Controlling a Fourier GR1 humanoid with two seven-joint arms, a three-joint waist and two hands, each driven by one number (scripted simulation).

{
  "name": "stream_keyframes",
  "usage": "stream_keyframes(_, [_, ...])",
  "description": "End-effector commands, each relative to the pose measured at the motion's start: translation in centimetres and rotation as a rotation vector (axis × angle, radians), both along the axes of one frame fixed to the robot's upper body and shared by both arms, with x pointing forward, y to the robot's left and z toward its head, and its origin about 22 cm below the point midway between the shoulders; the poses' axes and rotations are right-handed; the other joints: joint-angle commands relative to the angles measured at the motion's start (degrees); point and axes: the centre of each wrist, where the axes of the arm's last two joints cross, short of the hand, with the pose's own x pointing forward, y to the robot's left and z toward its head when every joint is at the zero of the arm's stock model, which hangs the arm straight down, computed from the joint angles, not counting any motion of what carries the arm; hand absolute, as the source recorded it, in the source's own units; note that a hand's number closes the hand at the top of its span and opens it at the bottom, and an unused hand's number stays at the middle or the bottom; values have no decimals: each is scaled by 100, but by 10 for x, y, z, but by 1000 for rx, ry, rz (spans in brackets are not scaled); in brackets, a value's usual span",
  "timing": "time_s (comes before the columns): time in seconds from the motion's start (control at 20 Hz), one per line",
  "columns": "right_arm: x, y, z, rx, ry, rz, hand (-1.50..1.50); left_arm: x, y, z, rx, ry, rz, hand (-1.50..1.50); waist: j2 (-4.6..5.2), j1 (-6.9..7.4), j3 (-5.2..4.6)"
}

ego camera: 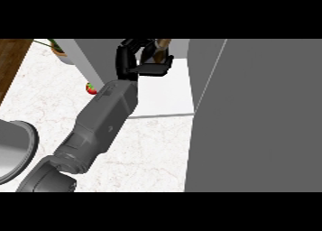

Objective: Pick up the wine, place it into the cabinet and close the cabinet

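Left robot hand (138, 61) grips wine (162, 49) inside cabinet (164, 90) (door (263, 113) open).

- White marbled counter (156, 149); dark wood strip (5, 63) at left.
- Steel bowl lower left.
- Potted plant (58, 50) at back.
- Small red fruit (91, 89) nearby.

The counter (150, 149) is white marble with faint grey-brown veining, and a dark brown wood-grain strip (5, 67) runs along its left side. The left hand (138, 61) is black on a grey forearm (103, 122), curled round the brown wine bottle (162, 49), while the cabinet door (263, 117) is plain mid-grey and the cabinet's inside shelf (167, 94) pale white. A small red fruit with a green top (90, 88), a white pot with green leaves (58, 50) and a shiny grey metal bowl (10, 151) add the remaining colours.
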Motion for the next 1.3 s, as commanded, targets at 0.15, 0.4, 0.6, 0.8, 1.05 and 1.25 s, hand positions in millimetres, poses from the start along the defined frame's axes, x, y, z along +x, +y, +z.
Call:
stream_keyframes(0.15, [-13, -1, 8, 32, -23, 30, -150, -4, 6, -14, -22, 20, 45, 150, 24, -50, -9])
stream_keyframes(0.4, [-8, 2, 6, 30, -30, 25, -150, -2, 13, -14, 32, 28, 43, 150, 42, -32, -10])
stream_keyframes(0.6, [-10, 1, 8, 29, -30, 50, -150, -2, 15, -15, 46, 49, 74, -150, 73, -125, -10])
stream_keyframes(0.8, [-6, -1, 9, 30, -30, 34, -150, -4, 21, -22, 99, 49, 70, -150, 40, -23, -10])
stream_keyframes(1.05, [-5, 5, 10, 33, -29, 39, -150, -11, 27, -37, 152, 61, 96, -150, 66, -69, -14])
stream_keyframes(1.25, [-6, 2, 10, 18, -31, 44, -150, -16, 25, -44, 185, 60, 103, -150, 100, -159, -12])
